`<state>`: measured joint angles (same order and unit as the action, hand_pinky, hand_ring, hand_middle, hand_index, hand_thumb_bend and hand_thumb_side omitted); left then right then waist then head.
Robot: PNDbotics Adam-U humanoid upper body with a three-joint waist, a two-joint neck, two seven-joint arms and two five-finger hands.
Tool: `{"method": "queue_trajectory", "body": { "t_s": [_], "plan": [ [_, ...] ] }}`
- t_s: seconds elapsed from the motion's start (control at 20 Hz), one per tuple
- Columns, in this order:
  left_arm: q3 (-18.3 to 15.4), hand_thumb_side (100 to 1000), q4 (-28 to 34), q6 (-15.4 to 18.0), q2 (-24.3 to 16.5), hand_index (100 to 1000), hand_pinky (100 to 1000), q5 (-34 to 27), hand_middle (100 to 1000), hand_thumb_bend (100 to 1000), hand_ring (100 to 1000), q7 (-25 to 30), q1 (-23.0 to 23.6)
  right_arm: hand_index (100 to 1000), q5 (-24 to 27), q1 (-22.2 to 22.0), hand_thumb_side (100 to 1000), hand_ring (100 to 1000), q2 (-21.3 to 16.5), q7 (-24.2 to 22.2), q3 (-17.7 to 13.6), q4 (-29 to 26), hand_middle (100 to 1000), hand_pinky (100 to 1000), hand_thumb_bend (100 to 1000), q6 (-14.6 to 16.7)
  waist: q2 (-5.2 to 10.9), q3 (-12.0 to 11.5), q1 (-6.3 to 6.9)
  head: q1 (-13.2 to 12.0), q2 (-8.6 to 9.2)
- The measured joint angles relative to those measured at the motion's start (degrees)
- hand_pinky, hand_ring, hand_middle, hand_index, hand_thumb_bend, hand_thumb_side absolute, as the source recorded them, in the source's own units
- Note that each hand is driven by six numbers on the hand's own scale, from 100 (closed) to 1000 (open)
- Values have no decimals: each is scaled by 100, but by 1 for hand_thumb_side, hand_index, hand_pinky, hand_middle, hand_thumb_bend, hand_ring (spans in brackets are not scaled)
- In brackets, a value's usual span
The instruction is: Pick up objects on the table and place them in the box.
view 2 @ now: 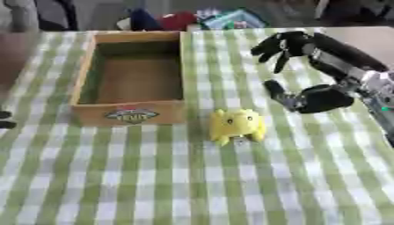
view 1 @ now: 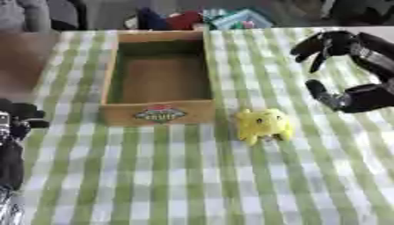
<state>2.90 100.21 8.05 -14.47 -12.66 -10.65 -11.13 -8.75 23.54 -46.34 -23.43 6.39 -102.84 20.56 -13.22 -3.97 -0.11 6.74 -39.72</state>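
Note:
A small yellow plush toy [view 1: 263, 125] sits on the green-and-white checked tablecloth, just right of the front right corner of the box. The wooden box [view 1: 159, 113] stands open and shows nothing inside, with a printed label on its front wall. My right hand [view 2: 308, 99] hovers above the cloth to the right of the toy, open, its fingers curved to the left and its thumb pointing up and left. It holds nothing. My left hand [view 1: 17, 118] shows at the left edge as a dark shape, low beside the box.
Colourful objects [view 1: 219, 19] lie in a heap beyond the table's far edge, behind the box. The checked cloth [view 1: 192, 184] stretches toward me in front of the box and the toy.

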Motion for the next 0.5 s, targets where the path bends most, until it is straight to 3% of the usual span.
{"method": "queue_trajectory", "body": {
  "t_s": [0.3,0.35,0.5],
  "plan": [
    [13,649,0,-1,-16,469,533,-2,538,100,582,2,0,895,-440,133,172,796,0,-101,144,172,823,618,100,132,4,-5,2,18,0],
    [13,649,0,-1,-16,469,533,-2,538,100,582,2,0,896,-512,146,135,798,1,-116,163,197,824,622,100,154,4,-5,2,20,0],
    [14,649,0,-2,-16,469,533,-3,538,100,582,3,1,902,-755,171,190,807,3,-157,214,259,832,635,100,231,5,-5,3,26,0]
  ]
}}
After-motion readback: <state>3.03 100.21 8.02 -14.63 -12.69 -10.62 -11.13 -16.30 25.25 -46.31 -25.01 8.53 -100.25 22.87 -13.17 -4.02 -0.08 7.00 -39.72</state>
